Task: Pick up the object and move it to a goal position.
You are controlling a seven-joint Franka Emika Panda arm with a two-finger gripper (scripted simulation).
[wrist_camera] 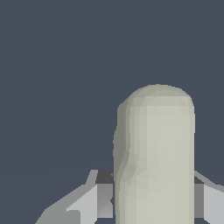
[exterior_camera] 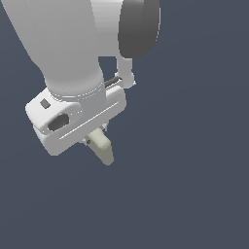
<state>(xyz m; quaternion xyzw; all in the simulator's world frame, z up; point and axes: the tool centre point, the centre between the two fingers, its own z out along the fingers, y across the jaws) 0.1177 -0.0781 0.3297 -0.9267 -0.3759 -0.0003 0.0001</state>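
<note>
Gripper: my white two-finger gripper (exterior_camera: 98, 141), ext. view centre-left, clamped on obj.
Object: small pale beige-green rounded bar (exterior_camera: 103, 148), sticking out below my fingers (wrist_camera: 94, 199), fills wrist view lower centre.

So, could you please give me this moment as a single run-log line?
phase: carry | gripper: shut on block | block: held, sticking out below the fingers, clear of any surface | goal: not visible

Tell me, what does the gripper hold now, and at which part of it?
The gripper holds the pale block at one end; the other end sticks out free.
</note>
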